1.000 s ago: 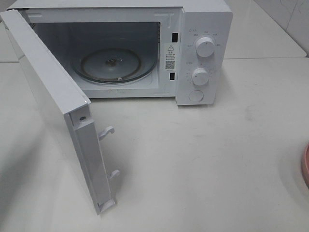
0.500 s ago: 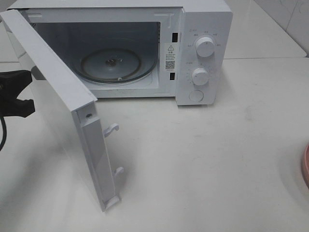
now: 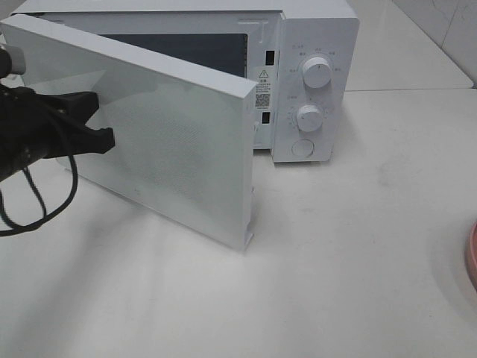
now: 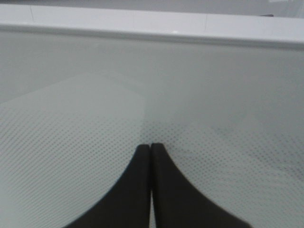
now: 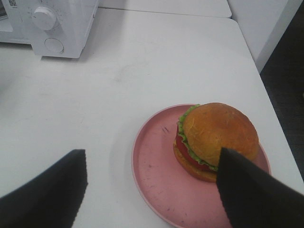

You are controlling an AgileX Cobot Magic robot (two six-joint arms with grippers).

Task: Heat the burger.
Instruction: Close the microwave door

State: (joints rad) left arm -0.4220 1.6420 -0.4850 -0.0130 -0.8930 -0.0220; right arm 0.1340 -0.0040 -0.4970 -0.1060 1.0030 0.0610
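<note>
The black left gripper (image 3: 104, 138) reaches in from the left edge of the overhead view, its jaws closed together with nothing between them, and its tips rest against the outer face of the white microwave door with the dotted window panel (image 3: 164, 142). In the left wrist view the two dark fingers (image 4: 164, 190) lie pressed side by side, pointing straight at the door's perforated screen, which fills nearly that whole view. A black cable (image 3: 45, 201) loops down from the arm over the white tabletop (image 3: 350, 253). The door stands partly swung, hinged at the left, its free edge out in front of the white box-shaped microwave oven (image 3: 313, 82) and apart from the oven's control panel with its two round white knobs (image 3: 317, 73). The tabletop to the right of the door is open as far as the flat pink round plate (image 5: 156, 180), of which the overhead view shows only a sliver at its right edge. The right gripper (image 5: 152, 190) hangs above that plate with its jaws spread wide and holding nothing. The small round burger with a golden-brown bun, green lettuce and red layer (image 5: 216, 140) sits on the plate near one finger, well away from the oven. The door hides most of the oven cavity; only a dark strip shows above its top edge.
</note>
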